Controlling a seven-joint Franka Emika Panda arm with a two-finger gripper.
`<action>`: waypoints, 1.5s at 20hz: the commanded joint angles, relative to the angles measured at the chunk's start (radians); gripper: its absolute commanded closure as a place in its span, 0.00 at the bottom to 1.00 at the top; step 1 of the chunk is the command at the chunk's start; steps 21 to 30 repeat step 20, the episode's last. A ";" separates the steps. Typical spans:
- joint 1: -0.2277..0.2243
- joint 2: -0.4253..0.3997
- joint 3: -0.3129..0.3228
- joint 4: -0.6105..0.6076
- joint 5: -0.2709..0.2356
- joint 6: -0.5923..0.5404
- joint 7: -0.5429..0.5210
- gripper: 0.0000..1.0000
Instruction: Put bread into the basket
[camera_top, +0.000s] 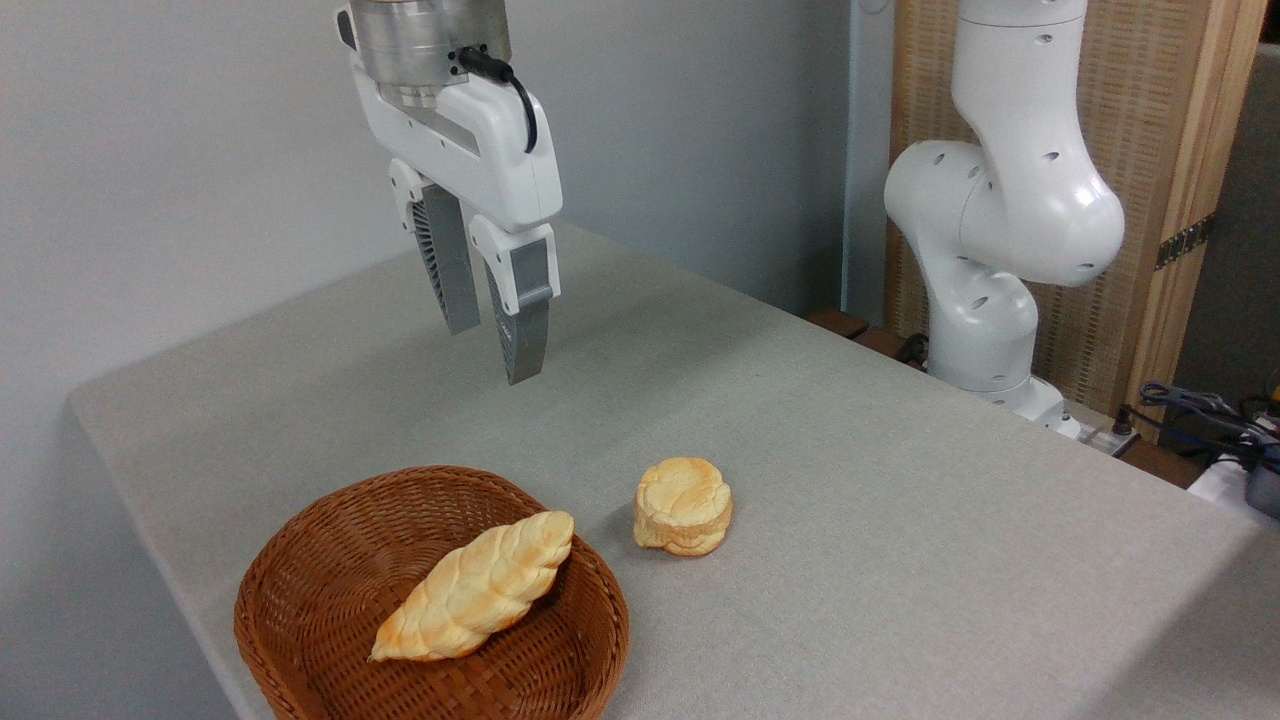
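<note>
Single fixed view. We see the white two-finger hand (495, 335) hanging in the upper left of the frame, well above the counter (850, 480), its grey ribbed fingers (522, 320) pointing down with a wide gap between them, holding nothing.

Lower left: the wide shallow oval basket of reddish-brown woven wicker (300, 600), partly cut off by the bottom edge. The elongated golden braided loaf with pointed ends (478, 588) lies inside it, diagonal, its upper tip leaning on the right rim and its lower tip down in the bowl. We judge the placement done, or all but done.

Just right of the basket, apart from it, a small round pale-yellow stacked bun (683, 506) sits on the counter.

Handling, as we judge it: the loaf looks light and probably soft or foam-like, with a bumpy matte crust that should not slip. If regrasped, take it across the thick middle, not the tapering ends; squeeze lightly. The wicker looks stiff, ridged and light, so it could slide if nudged. The counter is a grey, fine-grained cloth-like surface. White arm base (990, 300) at upper right.
</note>
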 joint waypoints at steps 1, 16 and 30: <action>-0.002 0.012 0.004 0.037 -0.013 -0.054 0.006 0.00; -0.002 0.051 0.001 0.100 0.030 -0.116 -0.002 0.00; -0.002 0.049 0.004 0.100 0.029 -0.116 0.002 0.00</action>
